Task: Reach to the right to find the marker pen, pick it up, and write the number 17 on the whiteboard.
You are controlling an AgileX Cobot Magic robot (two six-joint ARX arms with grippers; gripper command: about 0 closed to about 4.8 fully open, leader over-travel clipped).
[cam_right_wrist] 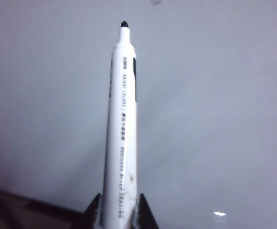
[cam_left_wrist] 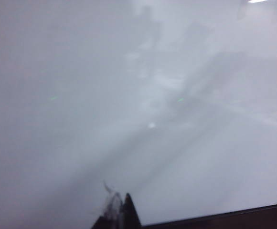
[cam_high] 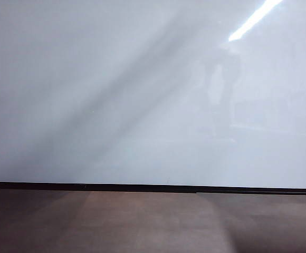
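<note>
The whiteboard (cam_high: 116, 95) fills most of the exterior view, glossy white with a bright light streak at its upper right; neither arm shows there. In the right wrist view my right gripper (cam_right_wrist: 119, 210) is shut on the marker pen (cam_right_wrist: 122, 133), a white barrel with black print. The pen's uncapped black tip points at the whiteboard (cam_right_wrist: 215, 95), with a gap that I cannot judge. In the left wrist view my left gripper (cam_left_wrist: 121, 205) faces the whiteboard (cam_left_wrist: 81, 95), its two dark fingertips pressed together with nothing between them.
A thin black frame (cam_high: 142, 187) runs along the board's lower edge and down its right side. Below it lies a brown matte surface (cam_high: 142, 221). The frame also shows in the left wrist view as a dark strip (cam_left_wrist: 224, 217).
</note>
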